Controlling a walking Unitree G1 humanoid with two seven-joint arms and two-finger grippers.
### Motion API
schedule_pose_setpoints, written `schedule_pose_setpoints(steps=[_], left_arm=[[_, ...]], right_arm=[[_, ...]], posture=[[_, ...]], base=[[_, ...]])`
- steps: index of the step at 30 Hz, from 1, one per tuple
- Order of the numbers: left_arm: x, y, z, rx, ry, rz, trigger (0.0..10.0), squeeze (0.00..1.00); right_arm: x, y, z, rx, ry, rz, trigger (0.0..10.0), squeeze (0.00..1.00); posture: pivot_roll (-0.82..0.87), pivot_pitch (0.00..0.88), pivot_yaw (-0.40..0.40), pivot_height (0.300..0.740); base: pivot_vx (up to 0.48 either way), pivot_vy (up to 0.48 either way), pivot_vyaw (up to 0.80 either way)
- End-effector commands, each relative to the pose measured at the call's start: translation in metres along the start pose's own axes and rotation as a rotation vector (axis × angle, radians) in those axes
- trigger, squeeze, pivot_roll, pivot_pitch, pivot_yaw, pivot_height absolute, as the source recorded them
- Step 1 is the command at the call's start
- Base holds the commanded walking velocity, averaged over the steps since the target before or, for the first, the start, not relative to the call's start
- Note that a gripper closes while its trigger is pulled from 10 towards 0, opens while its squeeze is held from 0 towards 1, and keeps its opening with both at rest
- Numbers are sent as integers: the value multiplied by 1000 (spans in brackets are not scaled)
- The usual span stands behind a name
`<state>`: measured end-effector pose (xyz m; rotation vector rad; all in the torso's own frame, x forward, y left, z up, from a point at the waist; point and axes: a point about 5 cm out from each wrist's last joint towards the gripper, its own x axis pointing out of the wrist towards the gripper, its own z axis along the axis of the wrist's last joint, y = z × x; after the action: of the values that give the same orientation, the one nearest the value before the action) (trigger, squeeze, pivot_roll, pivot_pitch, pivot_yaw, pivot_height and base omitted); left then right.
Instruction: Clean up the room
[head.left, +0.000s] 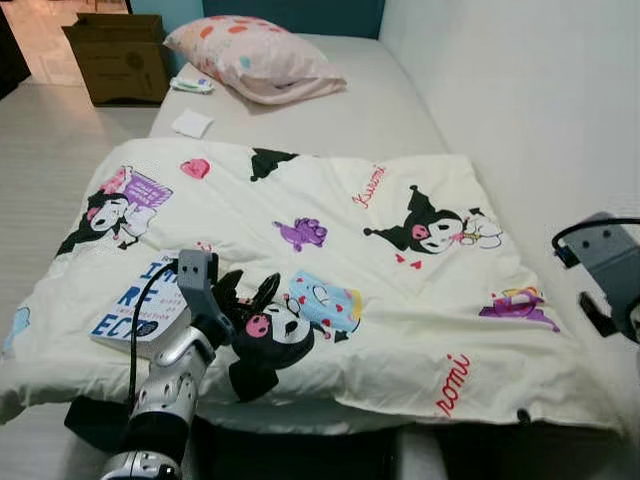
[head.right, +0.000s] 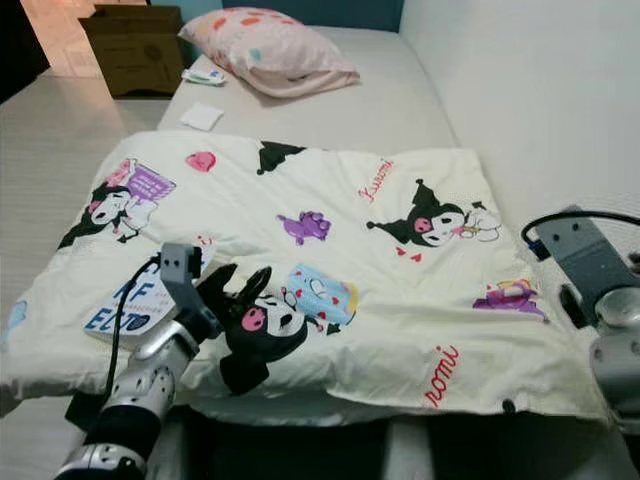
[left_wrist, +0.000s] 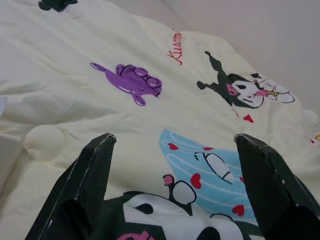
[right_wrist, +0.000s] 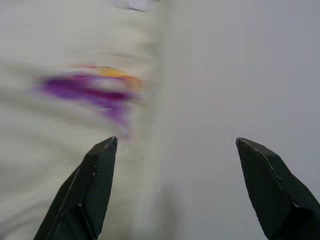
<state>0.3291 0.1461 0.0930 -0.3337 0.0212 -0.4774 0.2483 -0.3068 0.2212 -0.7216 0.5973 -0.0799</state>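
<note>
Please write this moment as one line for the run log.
left tool: open, over Kuromi duvet | right tool: open, near wall | book: on duvet | pillow: bed head

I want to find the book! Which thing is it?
Look at the cream cartoon-print blanket spread over the bed. Near its front left corner, beside the left gripper, lies the book. It is flat and white with big blue letters, unlike the printed cartoons.
</note>
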Motion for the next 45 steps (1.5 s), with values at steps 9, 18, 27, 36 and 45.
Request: schedule_pose_setpoints(steps=[9,18,27,36,45], left_arm=[[6,-5,-6,-15,11,-23,10000,0],[7,-6,-6,-13,11,-27,10000,0],[-4,-1,-19,22,75,-31,10000,0],[-23,5,-47,57,213,-17,10000,0],[-57,16,-86,108,426,34,10000,0]], right_arm=[[-13,64,31,134,-389,547,10000,0],[35,110,24,353,-350,524,10000,0],[87,170,-42,397,52,341,10000,0],[87,184,-74,265,229,371,10000,0],[94,185,-82,282,244,332,10000,0]], posture=[[14,51,-36,472],[28,47,-38,472],[55,51,-41,472],[60,52,-43,472],[61,41,-43,472]], base=[[0,0,0],[0,0,0],[0,0,0],[0,0,0],[0,0,0]])
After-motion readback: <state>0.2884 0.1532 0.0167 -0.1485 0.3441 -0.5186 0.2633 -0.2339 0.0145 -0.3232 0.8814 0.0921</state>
